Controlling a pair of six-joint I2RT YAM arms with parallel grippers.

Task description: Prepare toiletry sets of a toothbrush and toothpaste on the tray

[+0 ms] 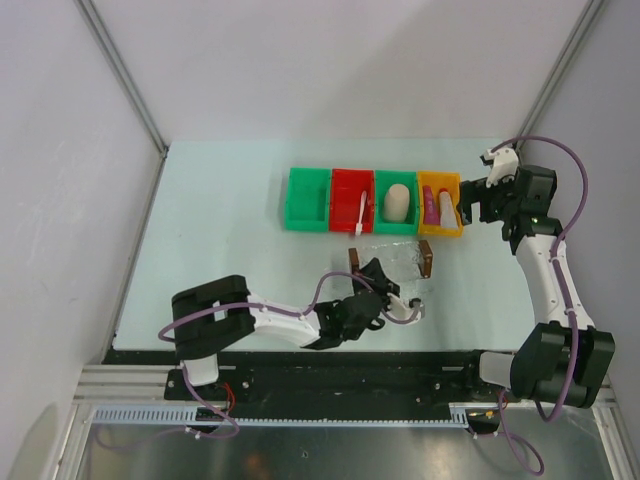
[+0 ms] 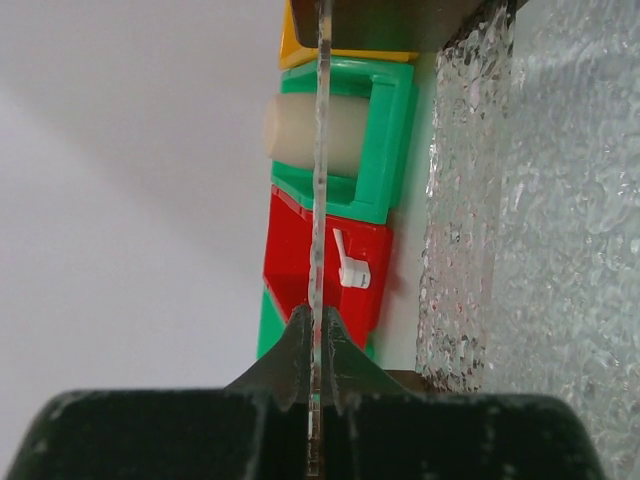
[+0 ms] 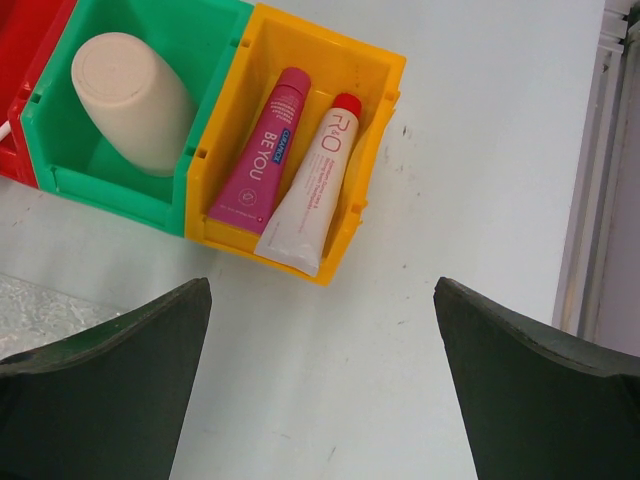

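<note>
Now | toothpaste (image 3: 262, 145) lengthwise in yellow bin (image 3: 330, 45) | cap toward back wall

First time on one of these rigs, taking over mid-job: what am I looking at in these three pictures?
Two robot arms are bolted to a table. The overhead picture shows both; the other two come from a camera on each wrist. The left gripper is pinched shut on the clear tray's rim. The right gripper hangs open above a yellow bin holding a magenta toothpaste tube and a white tube. A beige cup lies in a green bin, a white toothbrush in the red bin.
</note>
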